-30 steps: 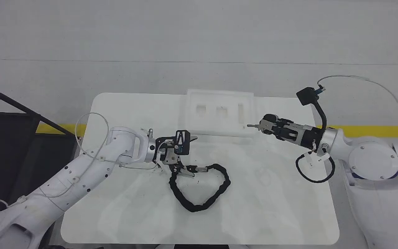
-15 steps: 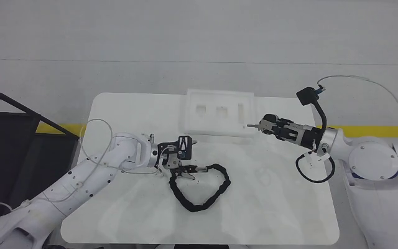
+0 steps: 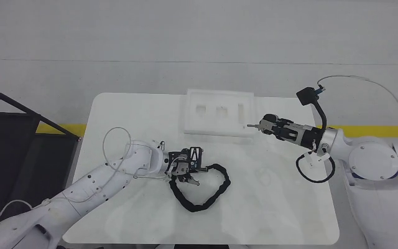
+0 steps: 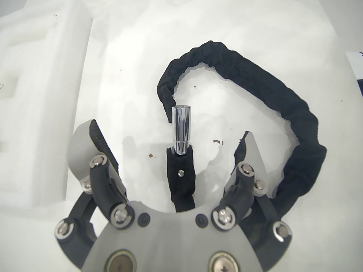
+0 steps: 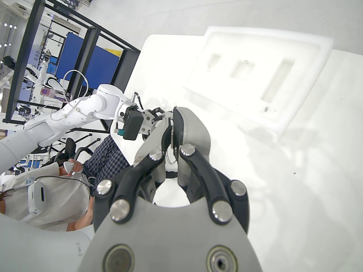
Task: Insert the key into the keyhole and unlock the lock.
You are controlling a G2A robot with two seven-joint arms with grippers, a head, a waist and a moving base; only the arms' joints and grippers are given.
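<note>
Okay, left gripper first: fingers spread wide, gripping nothing, low over the table and straddling one end of the chain lock. Between the fingers, at the centre of the left wrist view, a chrome cylinder sticks out of the black fabric sleeve; neither pad touches it. The rest of the lock curls off in a loop toward the right of that frame. In the top view the loop lies at lower centre of the table, well apart from the other arm.

Right gripper: fingers pinched together on the key. A small metal tip pokes out toward the left of the top view, held in the air over the lower right corner of the white foam tray (three shallow pockets in it). Keyhole: cannot tell where it sits, maybe the cylinder's end face.

Step in hand, as I judge it: securing the lock body. The key is in grasp, insertion not yet begun. The next move calls for the left fingers to clamp the cylinder, or the sleeve just behind it, and steady it with the end turned toward the right arm. Then the key has to come down and across to line up with the hole.
</note>
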